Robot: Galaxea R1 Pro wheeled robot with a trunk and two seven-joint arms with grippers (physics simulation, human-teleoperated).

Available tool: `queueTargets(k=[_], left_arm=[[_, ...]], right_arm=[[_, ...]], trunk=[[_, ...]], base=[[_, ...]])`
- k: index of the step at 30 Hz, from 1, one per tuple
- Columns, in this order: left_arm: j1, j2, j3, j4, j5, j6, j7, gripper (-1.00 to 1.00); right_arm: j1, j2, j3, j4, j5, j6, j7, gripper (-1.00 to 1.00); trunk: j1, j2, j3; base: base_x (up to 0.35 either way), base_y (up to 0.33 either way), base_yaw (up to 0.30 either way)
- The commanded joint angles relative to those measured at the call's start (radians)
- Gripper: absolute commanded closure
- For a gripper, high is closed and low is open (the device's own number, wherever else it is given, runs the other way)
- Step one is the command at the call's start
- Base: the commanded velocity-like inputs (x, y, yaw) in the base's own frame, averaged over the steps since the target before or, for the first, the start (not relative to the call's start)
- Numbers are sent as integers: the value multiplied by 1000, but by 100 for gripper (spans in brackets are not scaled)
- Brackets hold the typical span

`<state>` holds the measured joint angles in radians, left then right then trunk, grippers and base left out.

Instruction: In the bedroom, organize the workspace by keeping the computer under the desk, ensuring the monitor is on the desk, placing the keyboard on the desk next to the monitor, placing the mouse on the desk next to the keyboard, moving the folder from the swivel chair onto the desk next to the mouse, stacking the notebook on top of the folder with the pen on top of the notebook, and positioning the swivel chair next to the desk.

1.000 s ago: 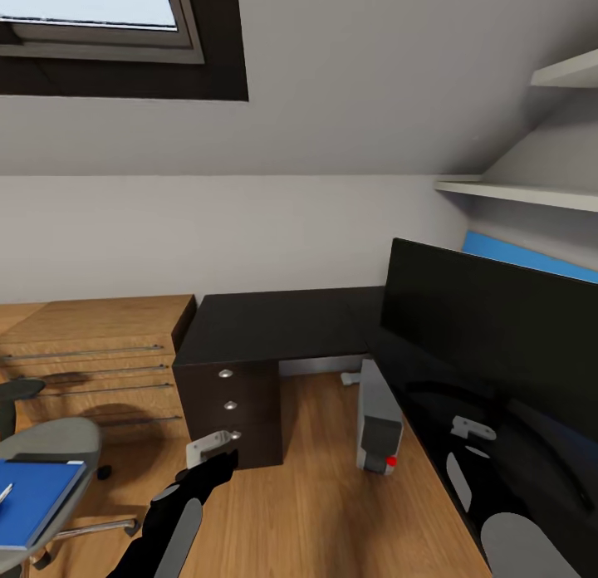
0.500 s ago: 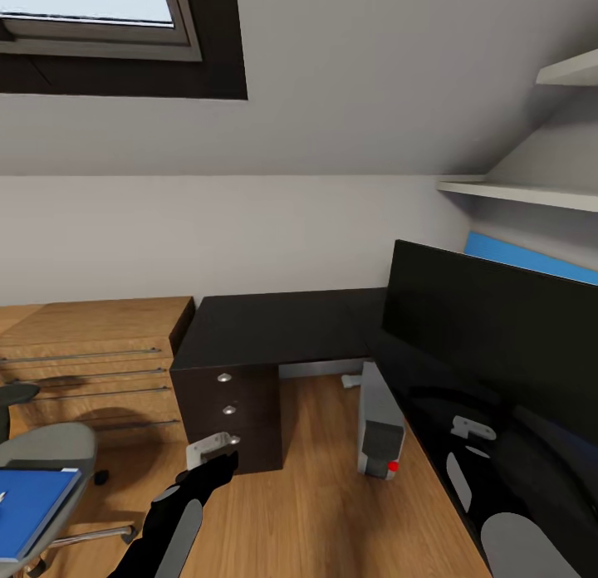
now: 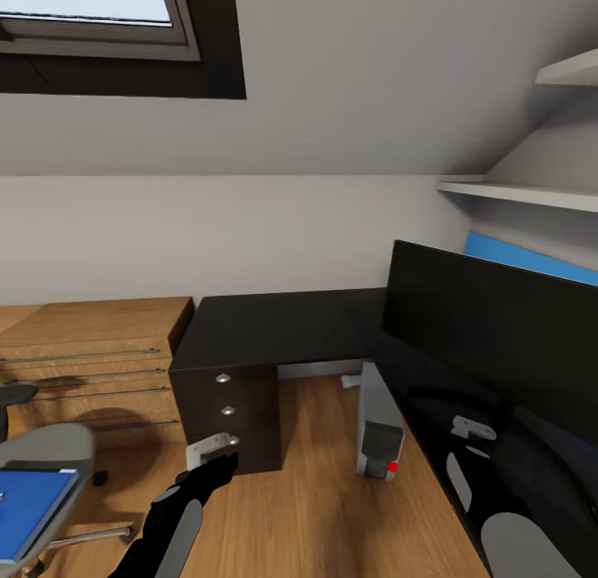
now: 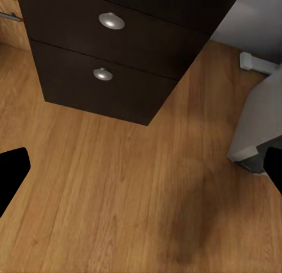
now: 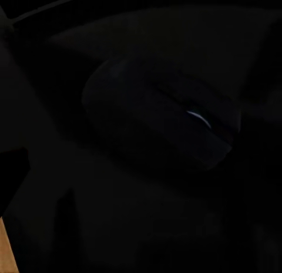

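Worktop: glossy black L-shaped worktop runs along the far wall and down the right side; its black drawers with silver knobs stand on the wooden floor.
Monitor: monitor upright on the worktop's right wing, black front showing.
Computer: computer on the floor under the worktop.
Chair: swivel chair well apart from the worktop, with the folder flat on its seat.
Mouse: mouse, dim, close before the right wrist camera.
Left pincer: left pincer over bare floor near the drawers, jaws wide apart, holding nothing.
Right pincer: cannot tell its state.
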<state>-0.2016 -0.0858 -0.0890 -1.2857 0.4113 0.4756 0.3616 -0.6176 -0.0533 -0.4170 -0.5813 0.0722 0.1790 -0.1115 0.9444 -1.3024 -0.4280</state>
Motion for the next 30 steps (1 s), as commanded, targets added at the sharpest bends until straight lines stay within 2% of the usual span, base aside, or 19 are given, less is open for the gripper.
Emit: queueTargets(k=[1,30], left_arm=[[-1,0,-2,-1,11,2,10,-100],[-1,1,0,5,10,2,10,-100]], right_arm=[[-1,0,-2,-2,8,7,0,-100],[-1,0,-2,-2,8,7,0,-100]], trunk=[[0,-1,-1],[0,-1,-1]], base=[[49,-66,0],[23,-7,0]])
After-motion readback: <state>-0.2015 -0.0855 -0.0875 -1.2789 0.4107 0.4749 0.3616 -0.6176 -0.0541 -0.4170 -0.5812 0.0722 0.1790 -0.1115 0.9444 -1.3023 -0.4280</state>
